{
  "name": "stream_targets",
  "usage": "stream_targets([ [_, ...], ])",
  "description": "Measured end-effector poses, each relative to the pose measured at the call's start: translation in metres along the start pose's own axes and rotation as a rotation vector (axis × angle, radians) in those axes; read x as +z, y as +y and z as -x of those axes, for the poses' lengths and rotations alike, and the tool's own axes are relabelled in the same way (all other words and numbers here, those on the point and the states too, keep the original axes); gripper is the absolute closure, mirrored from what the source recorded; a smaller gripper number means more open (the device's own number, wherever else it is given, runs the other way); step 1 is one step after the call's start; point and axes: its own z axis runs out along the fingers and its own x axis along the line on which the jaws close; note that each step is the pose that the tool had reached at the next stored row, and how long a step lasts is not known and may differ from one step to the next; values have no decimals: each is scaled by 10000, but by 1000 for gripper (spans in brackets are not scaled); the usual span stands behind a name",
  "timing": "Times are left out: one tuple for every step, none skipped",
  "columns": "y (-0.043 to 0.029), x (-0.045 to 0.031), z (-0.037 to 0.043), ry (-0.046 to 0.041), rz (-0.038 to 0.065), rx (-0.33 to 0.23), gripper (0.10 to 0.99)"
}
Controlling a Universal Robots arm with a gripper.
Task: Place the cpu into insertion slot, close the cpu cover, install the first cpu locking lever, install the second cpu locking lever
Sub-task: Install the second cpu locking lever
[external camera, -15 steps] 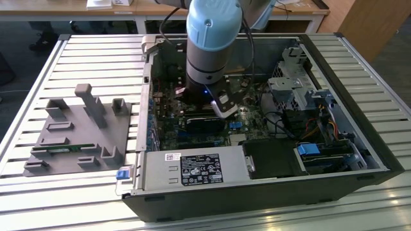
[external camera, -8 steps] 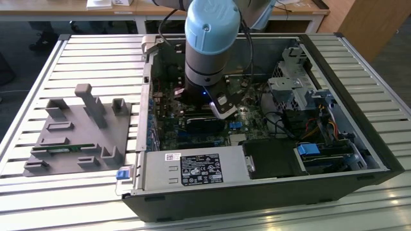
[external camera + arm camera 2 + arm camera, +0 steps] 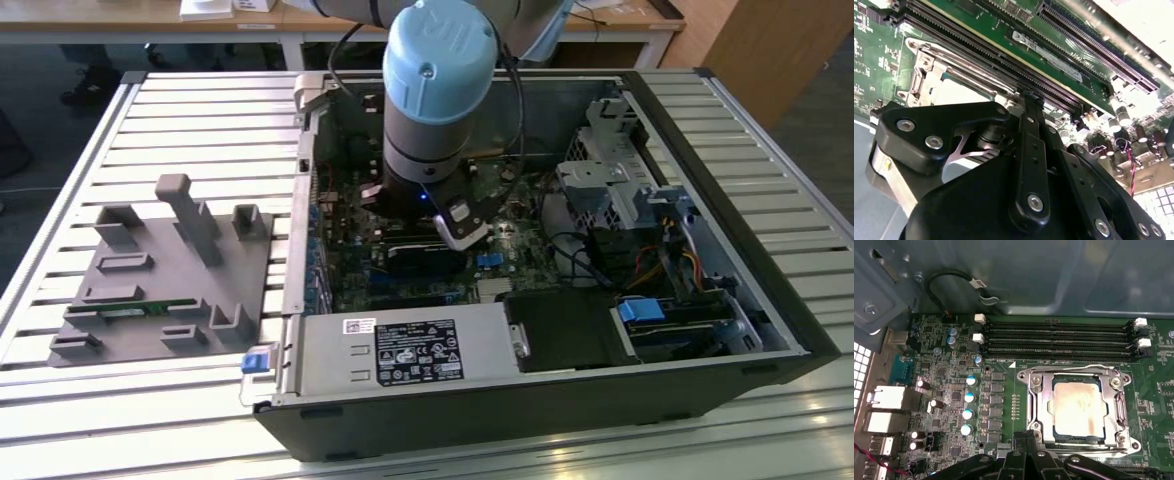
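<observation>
Gripper (image 3: 1026, 436): fingers pressed together, holding nothing, tips at socket edge.
Chip (image 3: 1077, 407): seated in socket (image 3: 1035, 405), just beyond fingertips.
Cover (image 3: 1117, 405): lying flat around chip.
Room: memory slots (image 3: 1054, 342) beyond socket; case wall (image 3: 1029, 275) behind.

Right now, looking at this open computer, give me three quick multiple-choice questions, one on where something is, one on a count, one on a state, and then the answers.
1. Where is the cpu?
A. On the grey fixture outside the case
B. In the insertion slot
C. Among the memory slots

2. How many long black memory slots run side by side above the socket in the first wrist view?
A. One
B. Four
C. Eight

3. How does the cpu cover sit?
A. Swung upright
B. Removed from the board
C. Lying down around the chip

Answers: B, the pale metal top sits inside the insertion slot; B, four memory slots lie parallel; C, the silvery frame lies flat, framing the chip, with the gripper just beside it.
</observation>
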Motion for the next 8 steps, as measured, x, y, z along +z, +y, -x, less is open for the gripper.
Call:
stream_targets([
  [0,0,-1,-1,15,0,980],
  [0,1,-1,-1,20,0,980],
  [1,0,-1,-2,24,0,980],
  [1,-2,-1,-3,26,0,980],
  [2,-5,-1,-2,25,-1,980],
  [4,-10,-1,-1,23,0,980],
  [6,-16,-1,-1,22,0,980],
  [9,-24,-1,-2,26,-1,980],
])
